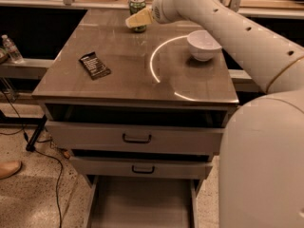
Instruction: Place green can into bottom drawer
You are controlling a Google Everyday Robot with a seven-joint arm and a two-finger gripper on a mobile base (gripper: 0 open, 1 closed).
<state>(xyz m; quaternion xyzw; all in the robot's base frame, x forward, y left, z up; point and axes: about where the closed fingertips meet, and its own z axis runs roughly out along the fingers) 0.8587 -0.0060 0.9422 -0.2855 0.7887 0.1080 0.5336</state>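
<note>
The green can (137, 4) stands upright at the back of the cabinet top, silver lid showing. My gripper (135, 19) reaches in from the right and is in the air in front of the can, still short of it, with its cream-coloured end crossing the can's lower front. The can rests on the top. The bottom drawer (140, 207) is pulled out at floor level under the two upper drawers, and its flat grey floor is bare.
A white bowl (203, 44) stands at the right of the cabinet top (128, 82). A dark packet (94, 65) lies at the left. A water bottle (12, 49) stands on a shelf at far left. Cables and a shoe (8, 169) lie on the floor at left.
</note>
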